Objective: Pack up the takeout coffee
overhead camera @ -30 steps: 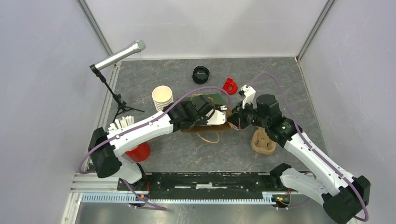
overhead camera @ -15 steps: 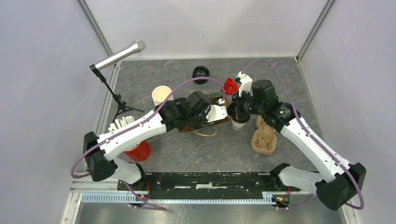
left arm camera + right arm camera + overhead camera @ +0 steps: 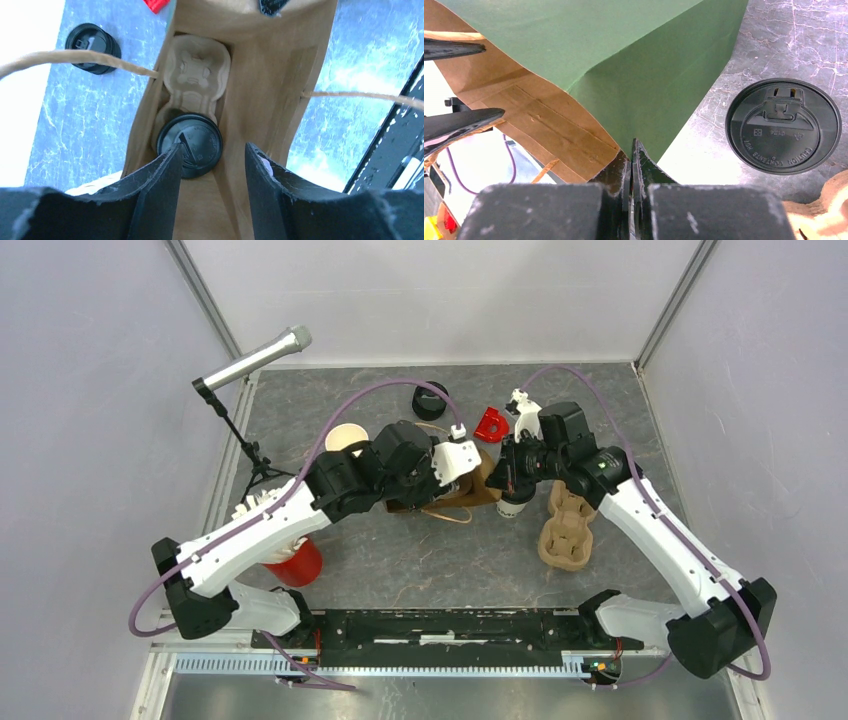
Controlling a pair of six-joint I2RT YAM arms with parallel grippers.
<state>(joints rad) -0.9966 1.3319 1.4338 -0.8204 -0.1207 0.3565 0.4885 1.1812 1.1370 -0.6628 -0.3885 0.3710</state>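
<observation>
Left fingers [image 3: 155,195] parted, gripping nothing, hanging over the open mouth of the paper bag [image 3: 260,75]. Straight below them one lidded cup [image 3: 200,150] sits in the near pocket of the pulp carrier [image 3: 197,70] inside the bag. Right fingers [image 3: 644,172] pressed together, pinching the bag's edge. Second lidded cup [image 3: 783,125] stands on the table [image 3: 784,40], right of those fingers in the wrist view, outside the bag.

Bag [image 3: 260,100] – matt kraft paper; lid [image 3: 783,126] – smooth black plastic; carrier [image 3: 197,70] – rough moulded pulp.
</observation>
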